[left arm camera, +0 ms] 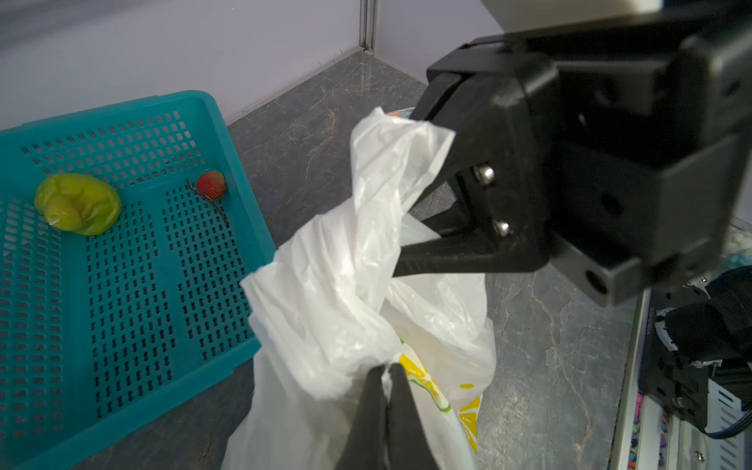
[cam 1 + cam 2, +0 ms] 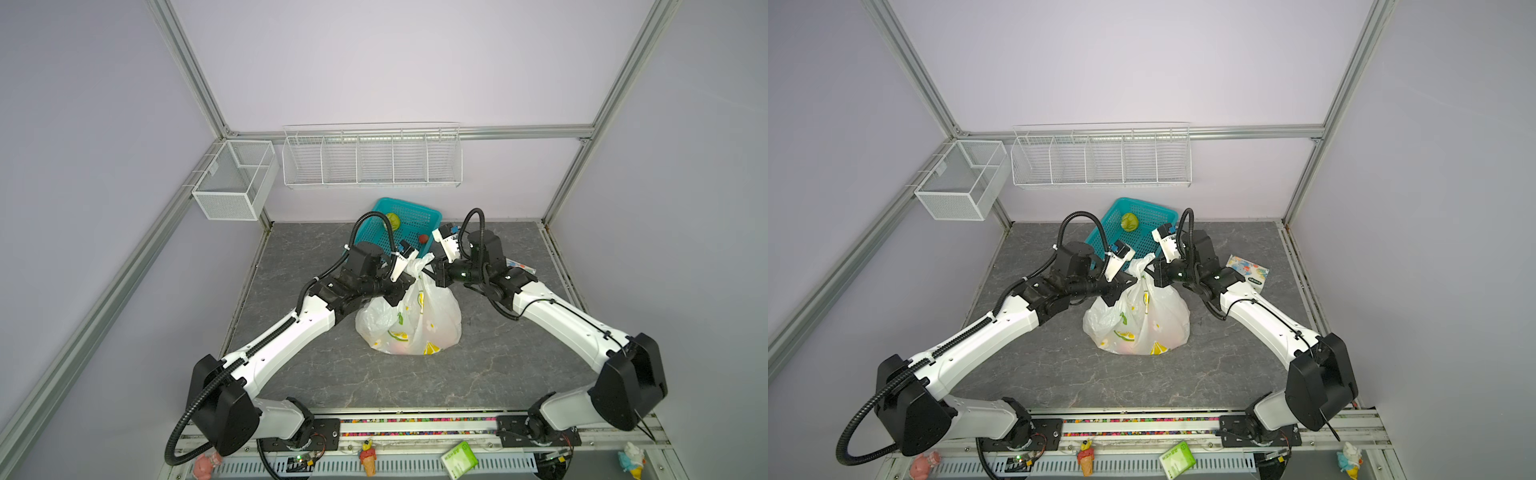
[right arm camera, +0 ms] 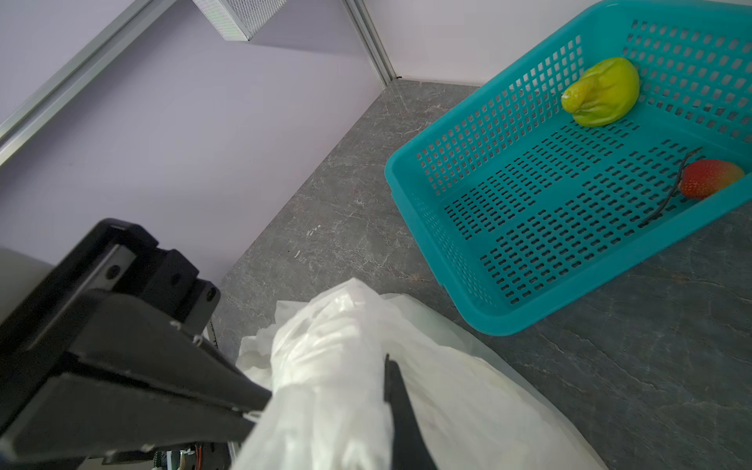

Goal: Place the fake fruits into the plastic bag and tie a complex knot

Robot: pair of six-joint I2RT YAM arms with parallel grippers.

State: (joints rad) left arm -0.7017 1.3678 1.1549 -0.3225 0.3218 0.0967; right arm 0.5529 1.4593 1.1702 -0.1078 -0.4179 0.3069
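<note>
In both top views: plastic bag upright at mid-table on the grey tabletop, bulging, with faint pink and orange shapes showing through the film near the bottom. Neck drawn up into a twisted tuft between the two arms. From the left, the left gripper pinching that neck, fingers closed on film. From the right, the right gripper meeting the same tuft just beside it, likewise closed on film. Close behind the bag, a teal basket holding a green fruit and a strawberry. Flat on the table behind the right arm, a cartoon-printed packet.

In the left wrist view: own fingers almost together, a thin fold of film trapped between them just under the bunched neck. Opposite, the right gripper reaching into the upper folds; cannot tell from here how much film is caught. Beside the bag, the basket with the dented green fruit and the strawberry.

In the right wrist view: only one own finger showing, pressed against the rolled white neck, its mate hidden behind the film. Left gripper's tip touching the roll from the other side.

Judged from all this: loading mostly done but seemingly not complete, with two fruits outside the bag. Tying under way, neck gathered and twisted, no finished knot to be made out. Left to do: looping, cinching, and perhaps those two fruits.
</note>
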